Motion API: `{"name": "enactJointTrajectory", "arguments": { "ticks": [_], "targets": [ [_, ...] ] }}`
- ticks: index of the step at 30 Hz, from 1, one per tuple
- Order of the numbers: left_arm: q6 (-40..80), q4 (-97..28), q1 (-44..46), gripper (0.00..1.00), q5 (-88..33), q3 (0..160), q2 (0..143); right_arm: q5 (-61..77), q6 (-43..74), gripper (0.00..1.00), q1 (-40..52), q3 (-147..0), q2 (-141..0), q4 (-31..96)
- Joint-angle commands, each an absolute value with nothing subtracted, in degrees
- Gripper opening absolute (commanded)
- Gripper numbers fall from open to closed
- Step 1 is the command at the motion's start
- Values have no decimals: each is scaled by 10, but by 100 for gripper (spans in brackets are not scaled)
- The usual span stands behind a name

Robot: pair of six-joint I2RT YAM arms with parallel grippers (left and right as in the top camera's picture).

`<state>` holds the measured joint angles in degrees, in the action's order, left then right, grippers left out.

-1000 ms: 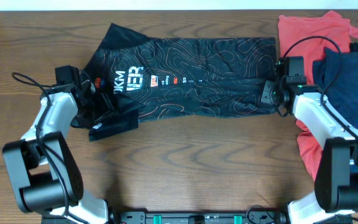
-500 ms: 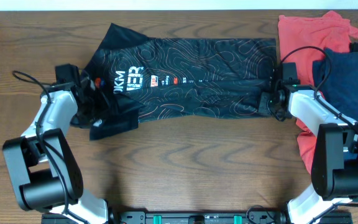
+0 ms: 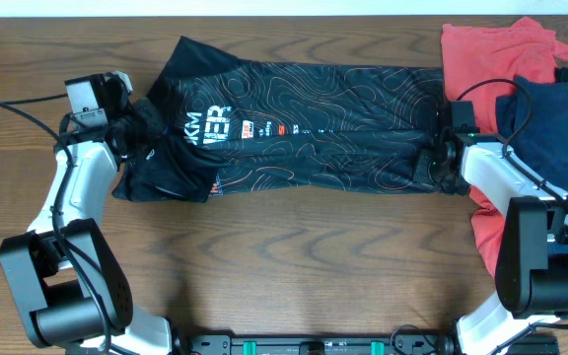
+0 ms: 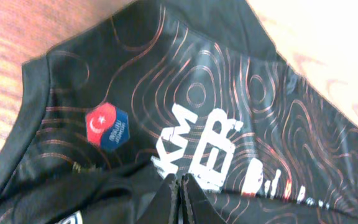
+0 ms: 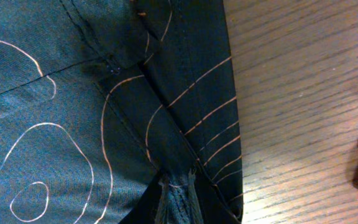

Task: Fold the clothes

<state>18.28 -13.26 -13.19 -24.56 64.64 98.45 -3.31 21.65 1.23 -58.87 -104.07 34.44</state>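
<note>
Overhead: black jersey point(image 3: 314, 128) spread across upper middle of surface point(image 3: 294, 266). Left end effector point(image 3: 136, 126) sits at its left end, right end effector point(image 3: 432, 166) at its right hem. Coral garment point(image 3: 491, 44) and navy garment point(image 3: 560, 113) lie upper right.
Left wrist: jaws pinched shut on jersey fabric, bottom centre.
Right wrist: jaws closed at bottom centre, apparently gripping a hem fold.

Jersey point(image 3: 304, 123): black, fine orange-and-white contour-line print all over. Lettering point(image 4: 197, 143) on it: bold white. Hexagon badge point(image 4: 106, 126): half red with white crescent and star, half blue. Row of small logos point(image 3: 264, 126): white, orange. Bench point(image 3: 314, 266): brown wood grain. Coral-red garment point(image 3: 496, 49): plain. Navy-blue garment point(image 3: 560, 108): plain, dark. Arm links point(image 3: 77, 187): white, black joints.
</note>
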Motion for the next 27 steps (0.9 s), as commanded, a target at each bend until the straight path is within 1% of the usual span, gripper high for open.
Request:
{"name": "enactJointTrajectory", "arguments": {
  "ticks": [1,4,7,8,9,10,11,12,13,16,22,25,27],
  "targets": [
    [203,-118,-136,6,-219,656,973,-45,227,11,6,-580,-1049,351],
    [214,-121,-136,6,-218,656,973,-45,227,12,6,-580,-1049,350],
    [217,-184,-135,6,-249,656,973,-45,227,13,6,-580,-1049,350],
    [216,-206,-134,8,-248,654,974,-45,227,14,6,-580,-1049,350],
    [204,-218,-134,17,-248,649,974,-45,227,15,6,-580,-1049,350],
    [189,-221,-133,34,-246,643,975,-45,227,17,6,-580,-1049,349],
    [176,-221,-131,43,-241,637,977,-45,227,18,6,-580,-1049,348],
    [174,-220,-130,51,-233,633,979,-45,227,18,6,-580,-1049,347],
    [170,-220,-129,56,-221,630,983,-44,227,18,6,-580,-1049,347],
    [147,-213,-128,59,-196,630,997,-44,227,19,6,-580,-1049,349],
    [141,-180,-128,59,-196,630,1031,-43,227,18,6,-580,-1049,352],
    [140,-170,-128,55,-199,630,1047,-43,227,18,6,-580,-1049,351],
    [140,-165,-128,49,-199,630,1055,-43,227,18,6,-580,-1049,352]
  ]
}}
